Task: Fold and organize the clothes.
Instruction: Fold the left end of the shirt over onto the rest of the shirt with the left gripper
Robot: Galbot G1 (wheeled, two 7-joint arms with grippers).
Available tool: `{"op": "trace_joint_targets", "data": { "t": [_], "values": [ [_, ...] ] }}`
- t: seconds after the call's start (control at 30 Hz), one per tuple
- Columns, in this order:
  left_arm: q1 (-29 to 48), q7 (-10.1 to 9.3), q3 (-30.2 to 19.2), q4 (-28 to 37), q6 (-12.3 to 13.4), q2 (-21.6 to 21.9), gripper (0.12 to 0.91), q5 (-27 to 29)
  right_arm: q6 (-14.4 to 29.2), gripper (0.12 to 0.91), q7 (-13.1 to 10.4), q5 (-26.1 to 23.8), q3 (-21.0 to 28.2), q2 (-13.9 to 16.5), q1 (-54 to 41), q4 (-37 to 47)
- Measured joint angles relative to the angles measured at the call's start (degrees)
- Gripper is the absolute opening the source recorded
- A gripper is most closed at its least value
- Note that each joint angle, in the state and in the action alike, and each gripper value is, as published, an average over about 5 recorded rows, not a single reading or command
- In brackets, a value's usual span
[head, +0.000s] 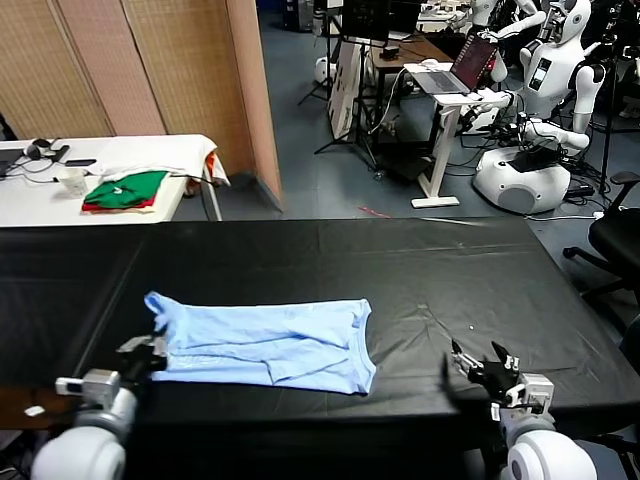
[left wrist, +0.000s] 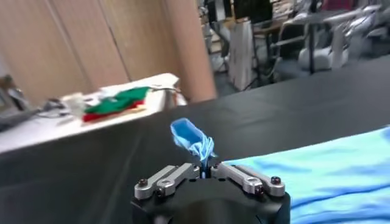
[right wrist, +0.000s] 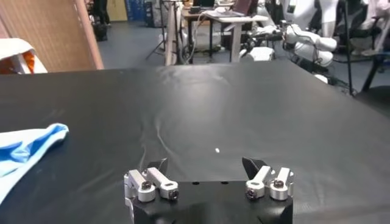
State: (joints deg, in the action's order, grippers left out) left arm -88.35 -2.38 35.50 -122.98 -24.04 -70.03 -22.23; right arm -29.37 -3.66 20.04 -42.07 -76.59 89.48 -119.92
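Head view: a pale blue T-shirt point(head: 270, 345) lies folded lengthwise on the black table point(head: 420, 270). Left wrist view: the left gripper point(left wrist: 207, 172) pinches a raised corner of the shirt. Right wrist view: the right gripper point(right wrist: 207, 170) hovers spread above bare cloth, well apart from the shirt.

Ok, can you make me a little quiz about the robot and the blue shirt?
1. True or false: the left tool is pinching the blue shirt.
2. Which tool is open with nothing in it? A) left B) right
3. Fill in: the shirt lies on a ____ table.

Key:
1. True; it grips a corner at the shirt's left end.
2. B; it sits near the table's right front, apart from the shirt.
3. Black.
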Motion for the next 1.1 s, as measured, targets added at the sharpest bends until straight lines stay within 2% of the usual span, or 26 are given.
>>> {"op": "trace_joint_targets", "data": {
  "t": [0.17, 0.53, 0.83, 1.1],
  "values": [
    [2.0, -0.17, -7.0, -0.3, 0.2, -4.3, 0.191, -3.7, 0.3, 0.907, 0.0, -1.0, -1.2, -1.6, 1.6, -0.5],
    [7.1, -0.06, -18.7, 2.9, 0.1, -10.3, 0.191, -4.0, 0.5, 0.907, 0.1, -2.4, -2.1, -3.6, 3.1, -1.2],
    [8.7, -0.08, -23.4, 4.4, 0.0, -13.3, 0.191, -3.6, 0.5, 0.907, 0.1, -2.6, -1.7, -3.9, 2.9, -0.9],
    [9.4, -0.01, -25.3, 6.1, 0.5, -15.7, 0.191, -2.1, 0.5, 0.907, 0.1, -2.8, -1.5, -3.9, 2.9, -1.0]
  ]
}}
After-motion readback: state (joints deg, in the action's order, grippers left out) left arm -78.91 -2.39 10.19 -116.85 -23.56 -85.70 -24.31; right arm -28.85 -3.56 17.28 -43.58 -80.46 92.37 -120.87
